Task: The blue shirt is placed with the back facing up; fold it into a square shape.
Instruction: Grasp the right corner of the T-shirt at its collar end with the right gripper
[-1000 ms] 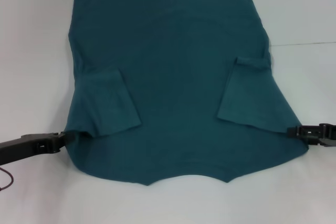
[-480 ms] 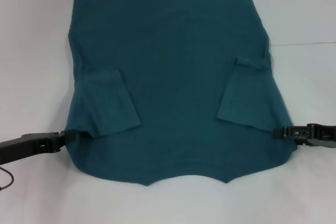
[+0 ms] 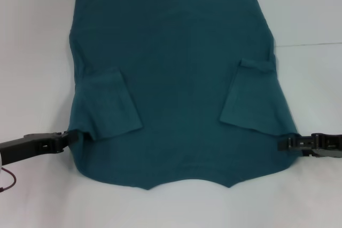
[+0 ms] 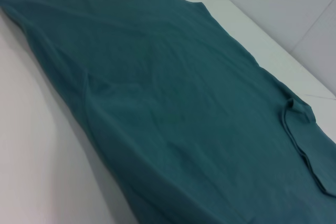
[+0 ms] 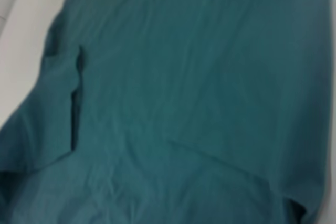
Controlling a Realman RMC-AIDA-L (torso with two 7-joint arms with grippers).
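The blue shirt (image 3: 176,73) lies flat on the white table (image 3: 32,36), spread across the middle of the scene, plain side up, no lettering in sight. Both sleeves are folded in over the body: left sleeve (image 3: 109,105) w/ its cuff edge pointing near-right, right sleeve (image 3: 248,94) w/ its cuff edge toward the left. Straight hem sits at the far end; the near edge curves, w/ a shallow scooped neckline (image 3: 189,181) in the middle. Cloth is mostly smooth, a few soft wrinkles. My left gripper (image 3: 72,137) sits low at table level at the shirt's near-left edge, right by the left shoulder, tip touching the fabric edge; my arm runs off to the left. My right gripper (image 3: 283,143) is low at the near-right edge, tip at the shoulder corner just below the folded right sleeve, arm running off to the right. The left pincer is clenched on the cloth. Whether the right one is clenched on it too or released: can't tell, fingers are too dark and small against the shirt. In the left wrist view the blue shirt (image 4: 173,103) fills most of the frame, table showing on both sides, one folded sleeve visible across the cloth. In the right wrist view the blue shirt (image 5: 184,87) fills nearly everything, w/ a sliver of table at one corner & a folded sleeve edge casting a dark seam.
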